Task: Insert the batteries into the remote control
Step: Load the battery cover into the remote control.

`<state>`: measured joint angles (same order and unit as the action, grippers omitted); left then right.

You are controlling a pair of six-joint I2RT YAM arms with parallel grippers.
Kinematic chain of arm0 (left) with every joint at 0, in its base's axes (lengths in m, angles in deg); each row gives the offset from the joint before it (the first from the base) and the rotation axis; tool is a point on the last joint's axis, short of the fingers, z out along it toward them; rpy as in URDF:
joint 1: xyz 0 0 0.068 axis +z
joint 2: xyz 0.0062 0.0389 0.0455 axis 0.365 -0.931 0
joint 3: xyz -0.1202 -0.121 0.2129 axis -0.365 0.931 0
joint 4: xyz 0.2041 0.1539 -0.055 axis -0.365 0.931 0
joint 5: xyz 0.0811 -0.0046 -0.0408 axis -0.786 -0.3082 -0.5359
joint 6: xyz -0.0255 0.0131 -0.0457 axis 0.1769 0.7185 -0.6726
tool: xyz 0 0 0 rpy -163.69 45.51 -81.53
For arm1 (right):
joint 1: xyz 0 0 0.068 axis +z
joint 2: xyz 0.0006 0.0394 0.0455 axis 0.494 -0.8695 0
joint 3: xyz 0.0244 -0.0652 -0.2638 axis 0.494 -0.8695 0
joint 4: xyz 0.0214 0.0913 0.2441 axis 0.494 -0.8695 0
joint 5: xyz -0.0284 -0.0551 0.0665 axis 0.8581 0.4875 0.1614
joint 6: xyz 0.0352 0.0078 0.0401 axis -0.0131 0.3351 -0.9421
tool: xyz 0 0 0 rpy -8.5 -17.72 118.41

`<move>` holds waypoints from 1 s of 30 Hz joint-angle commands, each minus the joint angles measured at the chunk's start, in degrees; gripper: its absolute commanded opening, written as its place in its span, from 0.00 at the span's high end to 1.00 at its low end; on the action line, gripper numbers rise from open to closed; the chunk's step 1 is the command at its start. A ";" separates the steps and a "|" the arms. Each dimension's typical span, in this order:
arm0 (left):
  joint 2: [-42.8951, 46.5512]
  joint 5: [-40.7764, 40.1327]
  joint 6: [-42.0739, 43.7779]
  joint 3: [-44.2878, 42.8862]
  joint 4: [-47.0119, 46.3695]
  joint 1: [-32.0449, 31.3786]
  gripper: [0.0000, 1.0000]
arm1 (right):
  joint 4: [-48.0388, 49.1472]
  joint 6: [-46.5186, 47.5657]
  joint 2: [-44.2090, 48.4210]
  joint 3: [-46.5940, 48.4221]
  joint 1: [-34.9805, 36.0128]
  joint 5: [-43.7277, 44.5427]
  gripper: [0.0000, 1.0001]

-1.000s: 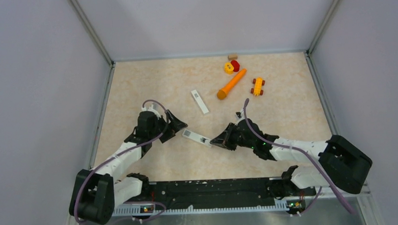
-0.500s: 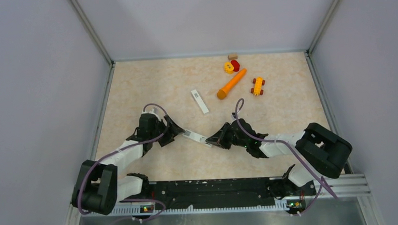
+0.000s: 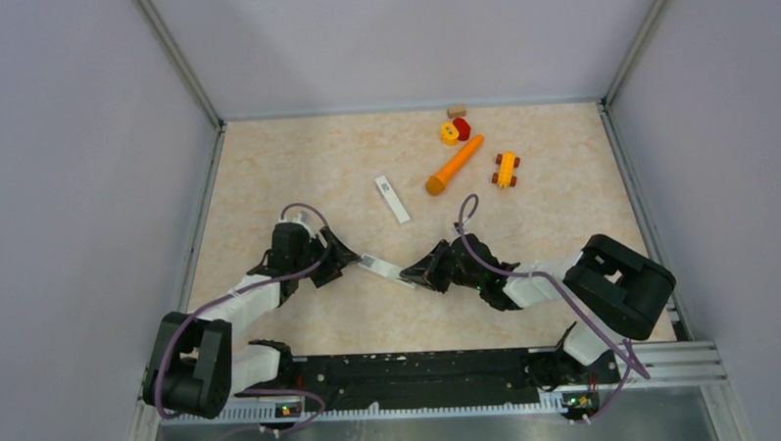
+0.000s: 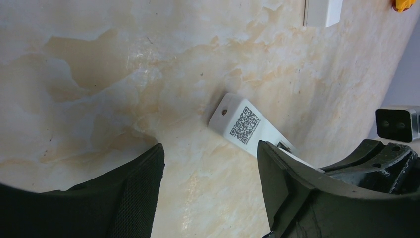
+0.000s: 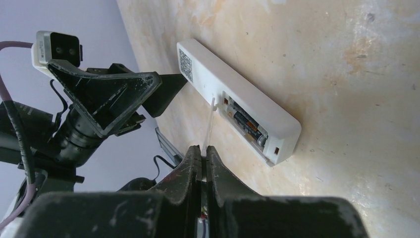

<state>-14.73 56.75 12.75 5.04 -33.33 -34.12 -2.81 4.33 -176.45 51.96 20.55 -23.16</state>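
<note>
The remote control [image 4: 247,128] is white, with a black square code printed on it. The batteries [image 5: 246,125] are dark. The table [image 3: 296,165] is beige with a marble pattern. The carrot toy [image 3: 455,165] is orange.

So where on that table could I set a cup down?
The far-left corner of the table is bare, as is the right side between the yellow toy car and the right arm. Avoid mid-table, where left gripper and right gripper flank the remote control, and the toys around the carrot.
</note>
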 commanded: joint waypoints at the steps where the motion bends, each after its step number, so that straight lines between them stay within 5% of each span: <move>1: -0.32 0.55 1.17 1.14 -0.82 0.45 0.28 | 3.83 -1.59 -0.69 -0.16 0.41 0.87 1.00; 30: -2.36 1.99 1.86 0.69 -2.13 1.15 0.36 | -6.08 -1.85 2.68 -1.46 0.31 2.32 1.00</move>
<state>-16.07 58.37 13.23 5.38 -34.71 -33.42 -6.57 1.92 -175.01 51.48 20.55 -21.52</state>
